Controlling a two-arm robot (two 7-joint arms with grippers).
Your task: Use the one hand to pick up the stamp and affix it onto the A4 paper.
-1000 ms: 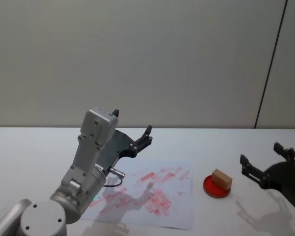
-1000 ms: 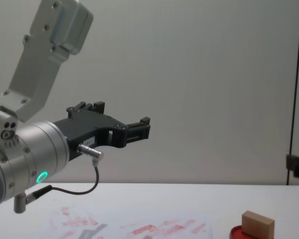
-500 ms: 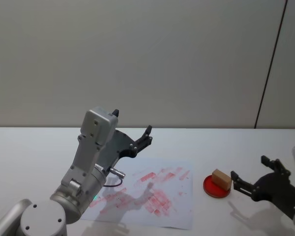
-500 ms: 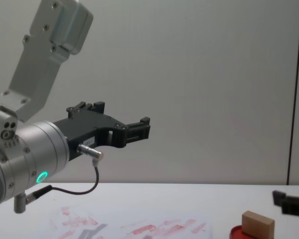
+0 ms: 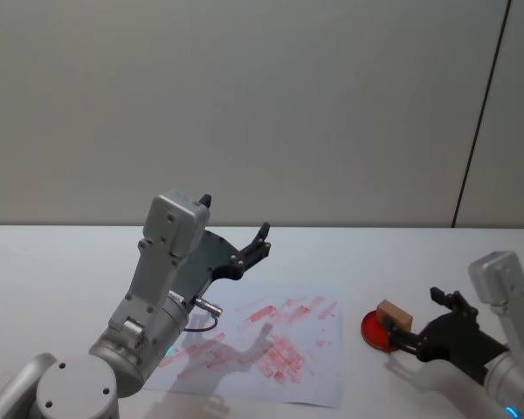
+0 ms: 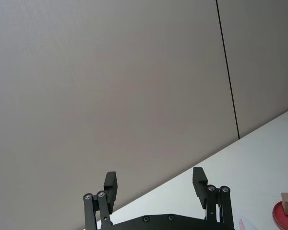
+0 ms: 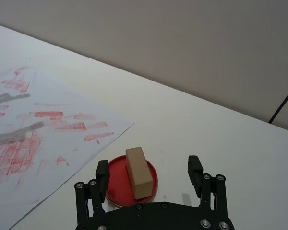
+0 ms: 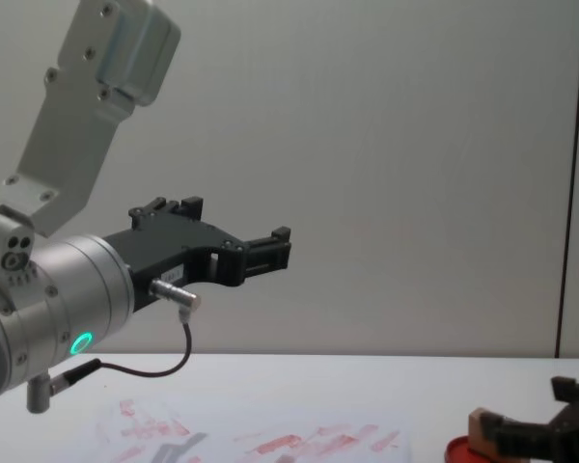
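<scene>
No legible text, brand, number or sign is found. The red marks (image 7: 47, 114) on the paper (image 5: 326, 360) are smeared and cannot be read. A small pale label (image 8: 187, 261) on the body of the left gripper (image 6: 154, 177) is too small to be read.

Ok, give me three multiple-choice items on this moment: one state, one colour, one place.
1. Right tool and stamp: A shut on it; B well clear; C open, one finger each side.
2. Marks on the A4 paper: A red; B blue; C black.
3. The stamp stands on: A the A4 paper; B the ink pad; C the right tool.
Answers: C, gaps show either side of the block; A, red smears cover the sheet; B, it sits upright on the red disc.
</scene>
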